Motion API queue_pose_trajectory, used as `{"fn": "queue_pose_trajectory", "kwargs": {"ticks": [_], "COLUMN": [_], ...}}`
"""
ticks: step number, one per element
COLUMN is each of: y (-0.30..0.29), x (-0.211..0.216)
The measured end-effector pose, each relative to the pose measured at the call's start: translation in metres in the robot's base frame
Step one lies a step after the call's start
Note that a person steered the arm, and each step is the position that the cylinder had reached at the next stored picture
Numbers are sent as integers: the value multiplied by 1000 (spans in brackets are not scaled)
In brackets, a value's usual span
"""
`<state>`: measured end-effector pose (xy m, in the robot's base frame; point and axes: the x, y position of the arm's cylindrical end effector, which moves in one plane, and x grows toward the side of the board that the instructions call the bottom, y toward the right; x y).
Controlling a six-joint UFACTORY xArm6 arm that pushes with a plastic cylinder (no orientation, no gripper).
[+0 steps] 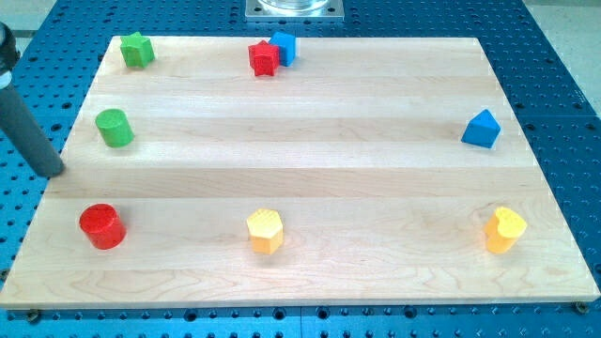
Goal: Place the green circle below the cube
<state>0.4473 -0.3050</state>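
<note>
My tip (53, 174) bears on nothing, resting at the board's left edge just below-left of the green circle (115, 128), apart from it, arguably staged to drive it toward the view's right, since the blue cube (284, 46) sits top-centre touching the red star (264, 58).

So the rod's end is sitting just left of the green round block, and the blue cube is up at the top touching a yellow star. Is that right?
Nearly. In the camera view, the star touching the blue cube is red, not yellow; the yellow blocks sit along the view's bottom. The rest holds: my tip sits left of the green circle, slightly lower and not touching it.
</note>
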Motion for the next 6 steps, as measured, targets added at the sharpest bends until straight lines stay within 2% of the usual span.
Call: {"fn": "queue_pose_trajectory", "kwargs": {"ticks": [1, 2, 3, 4, 5, 6], "y": [6, 22, 70, 173, 168, 201], "x": [-40, -40, -37, -67, -62, -67]}}
